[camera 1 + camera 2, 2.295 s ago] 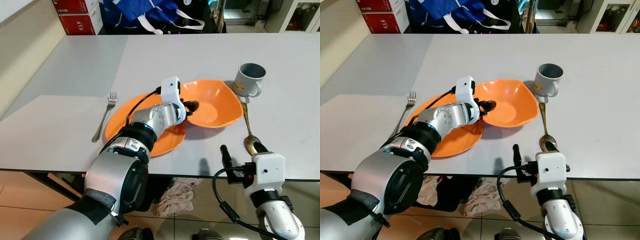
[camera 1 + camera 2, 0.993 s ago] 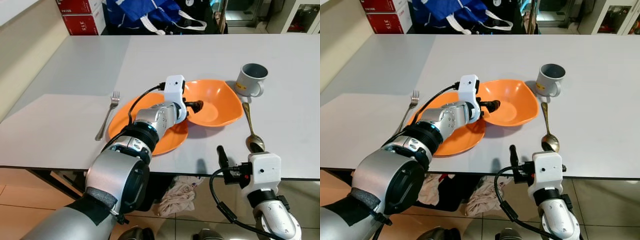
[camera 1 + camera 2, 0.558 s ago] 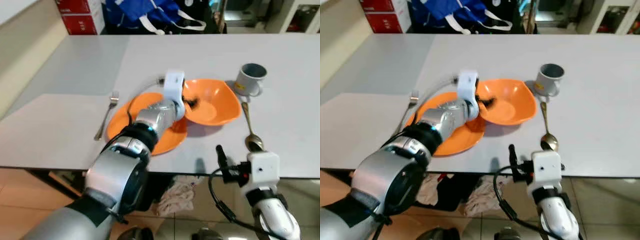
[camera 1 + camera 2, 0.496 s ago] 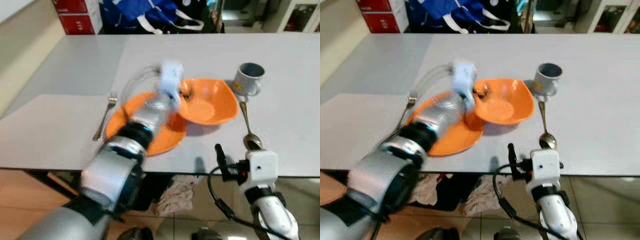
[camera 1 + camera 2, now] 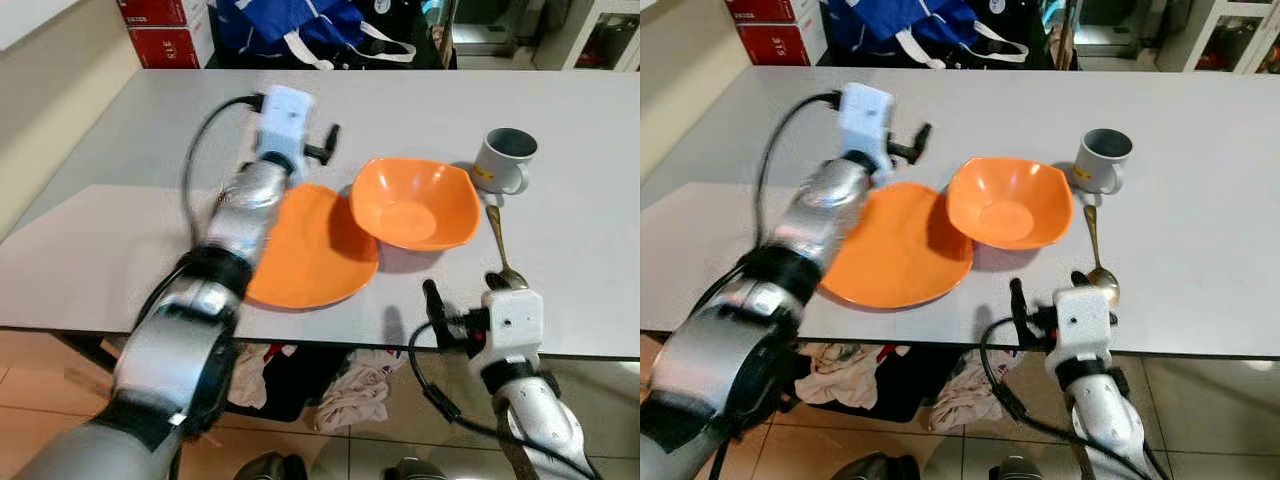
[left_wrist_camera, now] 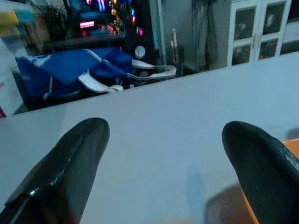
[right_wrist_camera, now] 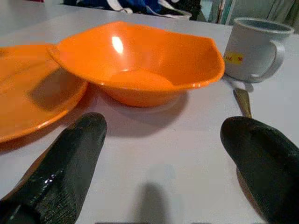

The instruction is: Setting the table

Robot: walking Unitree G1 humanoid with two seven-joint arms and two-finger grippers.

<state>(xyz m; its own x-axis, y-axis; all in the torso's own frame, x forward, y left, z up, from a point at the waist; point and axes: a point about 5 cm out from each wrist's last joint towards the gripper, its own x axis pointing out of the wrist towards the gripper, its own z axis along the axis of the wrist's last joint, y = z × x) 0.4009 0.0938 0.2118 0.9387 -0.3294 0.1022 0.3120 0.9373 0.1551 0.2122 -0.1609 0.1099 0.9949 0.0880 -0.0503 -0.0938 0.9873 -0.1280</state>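
Observation:
An orange plate (image 5: 310, 250) lies near the table's front edge. An orange bowl (image 5: 415, 205) rests beside it on the right, its rim over the plate's edge. Behind the bowl to the right stands a grey mug (image 5: 505, 160), with a gold spoon (image 5: 503, 262) lying in front of it. My left gripper (image 5: 322, 146) hovers above the table behind the plate, open and empty, its fingers (image 6: 70, 168) wide apart. My right gripper (image 5: 1048, 290) is at the front edge before the bowl (image 7: 140, 60), open, holding nothing. My left arm hides the table left of the plate.
A blue bag with white straps (image 5: 300, 25) and red boxes (image 5: 160, 12) sit beyond the table's far edge. A crumpled cloth (image 5: 355, 385) lies on the floor under the table. The grey table (image 5: 560, 100) has bare room at the back and right.
My left gripper has let go of the bowl's rim, lifted and swung back to the left. The bowl now rests on the table beside the plate. The right arm has barely moved.

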